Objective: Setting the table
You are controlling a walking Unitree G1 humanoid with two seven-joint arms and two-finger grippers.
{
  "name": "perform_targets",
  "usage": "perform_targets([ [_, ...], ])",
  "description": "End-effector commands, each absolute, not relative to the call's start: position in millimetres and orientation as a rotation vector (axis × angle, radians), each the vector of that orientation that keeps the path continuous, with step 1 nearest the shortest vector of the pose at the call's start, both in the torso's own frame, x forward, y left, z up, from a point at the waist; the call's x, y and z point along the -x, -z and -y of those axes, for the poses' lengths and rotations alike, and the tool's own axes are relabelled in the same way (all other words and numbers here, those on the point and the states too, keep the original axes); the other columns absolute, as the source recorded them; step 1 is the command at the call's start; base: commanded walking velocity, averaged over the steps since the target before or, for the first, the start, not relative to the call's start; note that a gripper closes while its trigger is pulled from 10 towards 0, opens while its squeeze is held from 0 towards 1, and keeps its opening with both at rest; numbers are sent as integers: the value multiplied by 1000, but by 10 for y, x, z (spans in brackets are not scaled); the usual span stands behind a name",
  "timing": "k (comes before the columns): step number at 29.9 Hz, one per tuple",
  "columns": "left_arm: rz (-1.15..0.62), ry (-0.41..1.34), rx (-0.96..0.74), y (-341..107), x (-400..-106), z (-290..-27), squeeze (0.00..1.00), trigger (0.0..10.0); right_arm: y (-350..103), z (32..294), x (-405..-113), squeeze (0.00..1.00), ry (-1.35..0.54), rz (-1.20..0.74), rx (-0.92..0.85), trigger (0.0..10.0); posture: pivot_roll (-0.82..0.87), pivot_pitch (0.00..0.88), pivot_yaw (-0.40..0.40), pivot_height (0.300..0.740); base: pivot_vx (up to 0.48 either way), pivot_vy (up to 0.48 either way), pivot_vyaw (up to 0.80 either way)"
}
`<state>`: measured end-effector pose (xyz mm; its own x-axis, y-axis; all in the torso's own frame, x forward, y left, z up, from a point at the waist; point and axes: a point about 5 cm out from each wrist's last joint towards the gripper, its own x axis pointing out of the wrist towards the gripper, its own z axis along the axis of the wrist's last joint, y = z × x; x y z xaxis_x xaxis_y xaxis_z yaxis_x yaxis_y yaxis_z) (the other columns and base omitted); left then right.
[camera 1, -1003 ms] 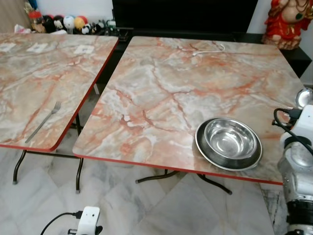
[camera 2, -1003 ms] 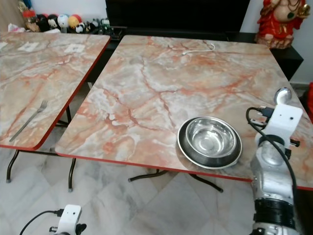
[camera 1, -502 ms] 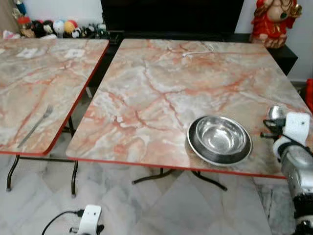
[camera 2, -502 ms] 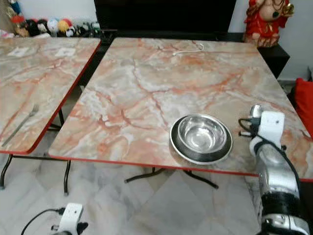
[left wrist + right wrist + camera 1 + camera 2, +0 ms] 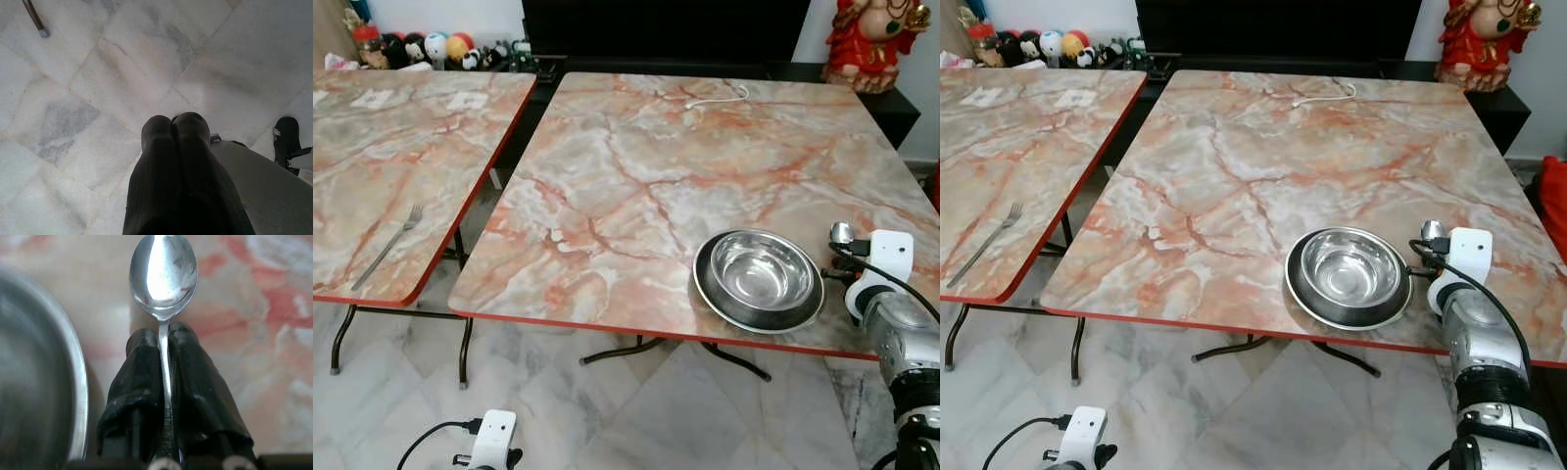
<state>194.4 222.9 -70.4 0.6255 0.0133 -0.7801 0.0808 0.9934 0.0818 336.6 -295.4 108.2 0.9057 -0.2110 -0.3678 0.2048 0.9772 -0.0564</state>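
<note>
A steel bowl [image 5: 761, 276] sits in a steel plate [image 5: 715, 298] near the front right of the marble-patterned table [image 5: 636, 166]. My right gripper [image 5: 163, 345] is shut on a silver spoon [image 5: 163, 271], held just right of the plate and low over the tabletop; the spoon's bowl [image 5: 841, 233] pokes out beyond my wrist. A fork [image 5: 387, 248] lies on the second table [image 5: 372, 157] to the left. My left gripper [image 5: 175, 128] hangs shut over the marble floor with nothing in it.
A white cable [image 5: 720, 98] lies at the far side of the main table. A red figurine [image 5: 873, 39] stands at the back right and small toys [image 5: 431, 47] line the back left. A gap separates the two tables.
The camera swung about. My right gripper came down and inward with the spoon, and now sits closer to the plate's right rim.
</note>
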Motion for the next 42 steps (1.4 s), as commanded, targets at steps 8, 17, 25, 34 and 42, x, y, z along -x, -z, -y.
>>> perform_targets([
  [8,-924,29,-115,727,-1901,-2249,0,10000,-1058,3022,-3370,0,241,-386,17,10000,19,107,24,740,0,0,0],
  [17,-923,28,-118,724,-1905,-2255,0,10000,-1040,3010,-3394,0,242,-385,19,10000,25,107,26,740,0,0,0],
  [25,-925,25,-121,725,-1900,-2264,0,10000,-1070,3017,-3414,0,257,-352,14,10000,31,104,29,740,0,0,0],
  [34,-925,24,-121,725,-1900,-2263,0,10000,-1066,3003,-3429,573,254,-347,10,10000,33,103,29,740,0,0,0],
  [42,-924,21,-122,725,-1902,-2263,0,10000,-1070,3011,-3433,0,260,-345,16,10000,35,103,29,740,0,0,0],
])
